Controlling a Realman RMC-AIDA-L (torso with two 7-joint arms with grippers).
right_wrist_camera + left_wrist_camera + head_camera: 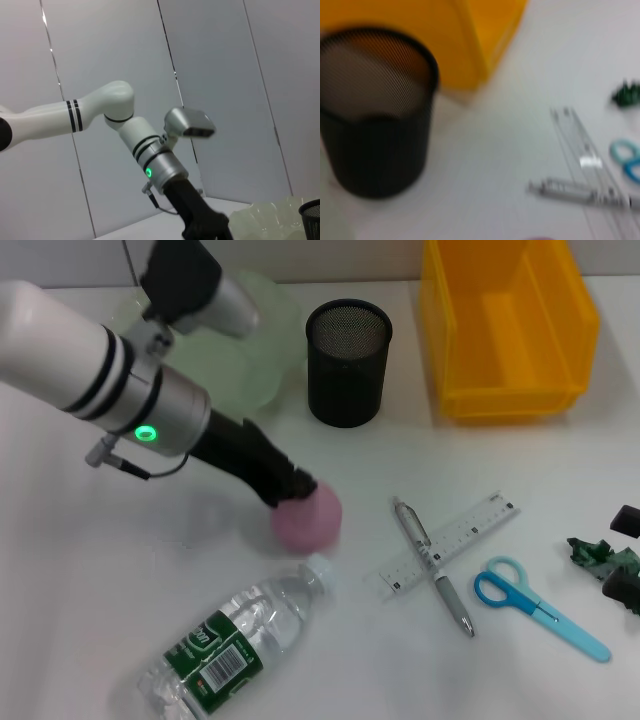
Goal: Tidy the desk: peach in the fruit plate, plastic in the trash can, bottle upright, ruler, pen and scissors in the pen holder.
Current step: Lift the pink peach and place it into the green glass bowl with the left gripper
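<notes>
— What do we have nearest us on the table (90, 570)?

— The water bottle (232, 640), lying on its side with its cap (318, 568) pointing toward the peach. Just past it we see the pink peach (308, 518) resting on the white surface, with our left gripper (297, 486) right at its upper side.

— Do we have hold of the peach?

— We cannot tell; the fingertips meet the fruit and are hidden against it, so how far they are spread is unclear.

— And to the right?

— The pen (434, 566) lies crossed over the clear ruler (452, 543), the two touching. Beside them are the blue scissors (540, 607), apart from the ruler. Near the right edge we see the crumpled green plastic (604, 557), with the dark fingers of our right gripper (626, 555) around it; whether they touch it we cannot tell.

— Farther back?

— The black mesh pen holder (347, 361) stands upright. To its left sits the pale green fruit plate (250, 350), partly behind our left arm. To its right is the yellow bin (505, 325). In the left wrist view we see the holder (375, 110) up close, with the bin (470, 35) behind it.
</notes>
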